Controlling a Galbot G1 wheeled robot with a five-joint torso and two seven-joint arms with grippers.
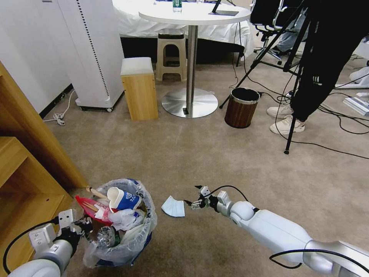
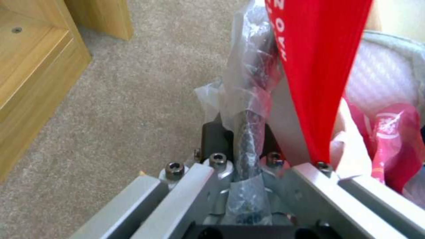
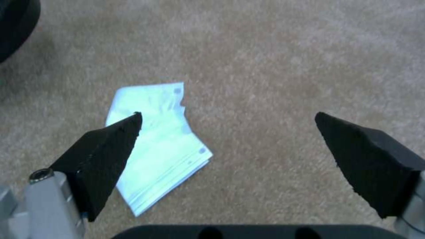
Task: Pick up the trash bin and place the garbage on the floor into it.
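One piece of garbage is left on the carpet that I can see: the pale blue paper [image 1: 173, 206], lying flat between the trash bin [image 1: 127, 246] and my right gripper [image 1: 193, 203]. I hold the bin with my left gripper [image 2: 248, 156], its fingers closed on the rim with the clear plastic liner [image 2: 248, 76] bunched between them. That keeps the bin close at my left side, so anything I lift has only a short way to travel. It is already crowded with a paper cup [image 1: 122, 199], a red wrapper [image 1: 92, 209], a wooden stick [image 1: 95, 193] and a clear bottle [image 1: 104, 235], so I judge the job nearly done.

My right gripper hangs low over the floor with its two black fingers [image 3: 106, 149] spread wide apart and nothing between them. From the wrist camera the paper sits off-centre, partly under one fingertip and not in the middle of the gap. I judge I need to shift toward the bin side before closing. The sheet is thin and flat on the carpet, so pinching an edge may be fiddly.
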